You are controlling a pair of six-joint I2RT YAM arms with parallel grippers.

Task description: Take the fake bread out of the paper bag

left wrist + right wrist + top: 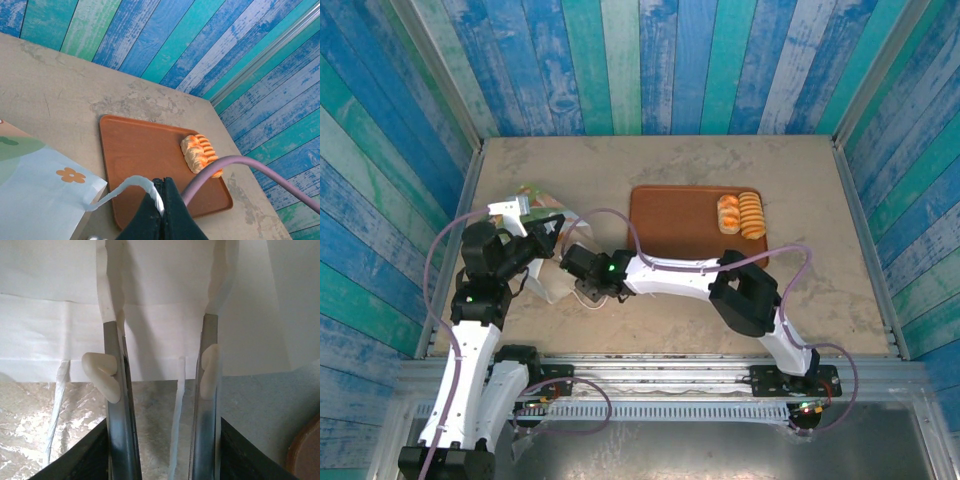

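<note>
Left pincer is clamped tight on one white loop handle of the paper bag, with the strip running from the bag's rim up into the closed jaws. Its arm rises from the near edge of the tabletop and bends at the wrist toward the tray, so the wrist sits just off the tray's left end.

The right pincer stands with its jaws apart and nothing pressed between them. White paper lies ahead of it and on both sides, and a thin paper strip hangs loose in the gap. The right arm stretches low along the tray's near side, elbow raised, its wrist reaching past the tray's near-left corner to the bag.

The bag sits just left of the tray. Its wide side is pale, with a green patch and a small orange flower, and I cannot tell whether it stands or leans.

The fake bread lies on the tray's right end. It is two small golden pieces touching side by side, one rounded with an orange top, the other ridged with orange stripes.

A purple cable arcs above the tray's near-right corner in the left wrist view.
</note>
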